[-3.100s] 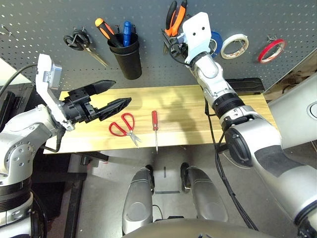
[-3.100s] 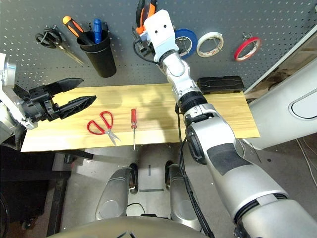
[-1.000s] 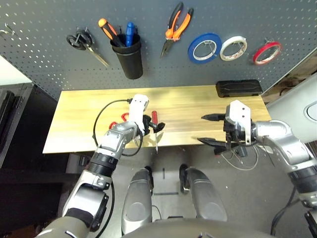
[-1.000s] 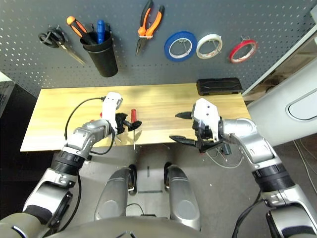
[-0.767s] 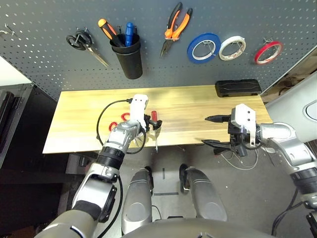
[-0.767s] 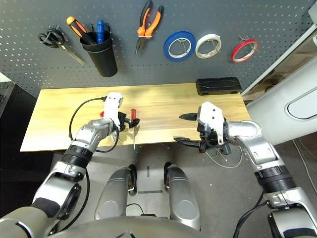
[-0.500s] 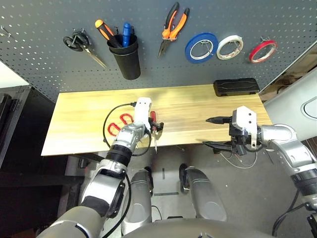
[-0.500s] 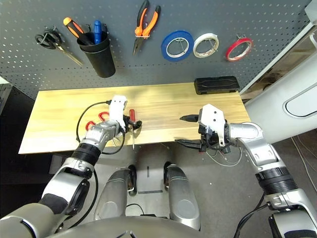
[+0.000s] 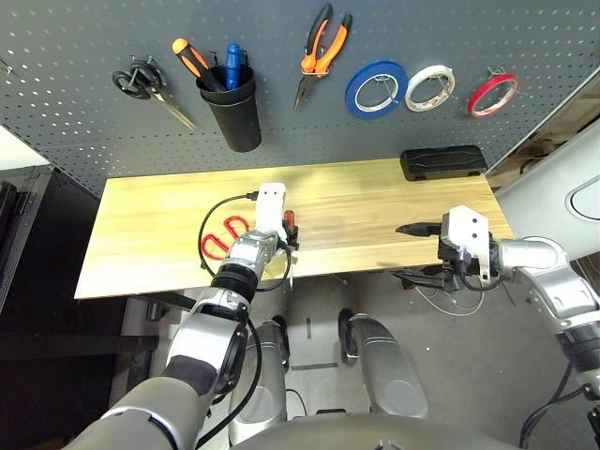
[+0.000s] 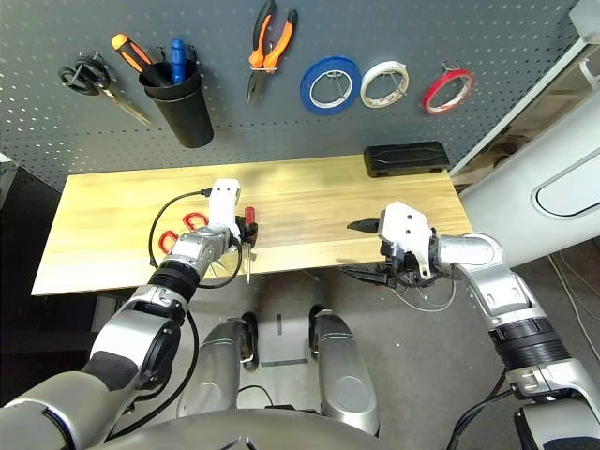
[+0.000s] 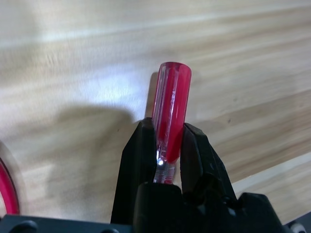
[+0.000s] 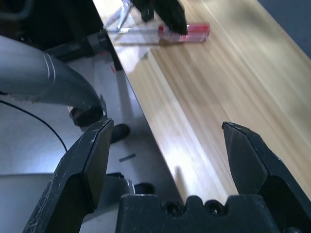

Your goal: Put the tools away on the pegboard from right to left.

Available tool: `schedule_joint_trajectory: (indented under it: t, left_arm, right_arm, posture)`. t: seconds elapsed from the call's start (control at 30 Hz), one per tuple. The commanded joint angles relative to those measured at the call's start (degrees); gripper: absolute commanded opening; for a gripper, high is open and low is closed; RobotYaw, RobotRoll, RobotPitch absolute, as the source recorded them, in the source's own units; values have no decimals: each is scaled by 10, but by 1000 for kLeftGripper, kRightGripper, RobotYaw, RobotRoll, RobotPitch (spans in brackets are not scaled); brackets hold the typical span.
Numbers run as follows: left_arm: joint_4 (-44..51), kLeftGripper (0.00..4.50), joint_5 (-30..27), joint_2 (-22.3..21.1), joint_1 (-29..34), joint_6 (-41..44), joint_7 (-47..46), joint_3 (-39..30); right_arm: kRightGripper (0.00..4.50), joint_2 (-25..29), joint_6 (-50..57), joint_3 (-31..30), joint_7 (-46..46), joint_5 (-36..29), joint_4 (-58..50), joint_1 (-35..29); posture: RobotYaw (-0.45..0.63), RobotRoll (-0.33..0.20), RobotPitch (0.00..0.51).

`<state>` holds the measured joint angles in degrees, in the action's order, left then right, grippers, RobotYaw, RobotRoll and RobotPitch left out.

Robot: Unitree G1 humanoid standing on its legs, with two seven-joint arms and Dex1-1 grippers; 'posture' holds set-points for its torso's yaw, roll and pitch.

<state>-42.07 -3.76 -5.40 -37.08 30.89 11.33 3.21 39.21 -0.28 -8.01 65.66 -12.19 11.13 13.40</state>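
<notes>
Change: left gripper [image 11: 167, 124] was spread around the red-handled screwdriver [image 11: 172, 97] a second ago; its fingers have now come in and are clamped on the lower handle, one each side. Screwdriver still down on the worktop [image 9: 366, 211], left of the middle of its length, handle towards the back edge, shaft towards the front edge. No lift visible.

Means: looks like the grasp step for tool three. Red tape ring [image 9: 486, 112] and orange-and-black-handled pliers [image 9: 323, 64] already up on the pegboard [image 9: 412, 28], so roughly halfway, my guess. Red-handled scissors [image 11: 8, 191] still on the worktop, between screwdriver and left edge, for last.

Right gripper [image 12: 168, 123] empty, fingers wide apart, by the front edge towards the right corner.

Next: should firm up, then lift straight. Risk: smooth round handle could roll or pivot, grip being low near the shaft.
</notes>
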Motion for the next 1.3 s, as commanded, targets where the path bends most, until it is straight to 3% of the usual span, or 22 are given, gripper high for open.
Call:
schedule_joint_trajectory:
  t: [0.03,0.13,0.3,0.43,0.53,0.63,1.1,1.3]
  left_arm:
    - [87,777,-8,-3,35,50,8,-5]
    - [168,777,-16,-9,60,94,11,-9]
    - [381,777,-41,-32,116,215,24,-14]
    - [513,777,-65,-44,146,288,26,-25]
    - [580,777,-77,-53,156,315,24,-35]
    - [639,777,-93,-91,172,316,57,-18]
    - [732,777,-140,-166,152,299,83,-92]
    - [738,777,-163,-165,120,255,84,-139]
  right_arm:
    - [4500,0,7,4,18,-5,29,17]
    - [4500,-7,-1,5,30,-7,52,35]
    - [4500,-29,-11,8,54,-20,96,74]
    - [4500,-46,12,21,94,-57,121,99]
    - [4500,-53,10,31,118,-75,135,115]
    - [4500,-63,-5,49,141,-93,157,137]
    - [4500,-83,-26,85,163,-103,216,212]
    - [4500,-84,-20,90,162,-103,213,218]
  posture:
    - [-72,0,244]
    - [-47,0,234]
    - [-3,0,211]
    - [40,0,184]
    - [64,0,175]
    - [87,0,158]
    - [118,0,103]
    - [118,0,108]
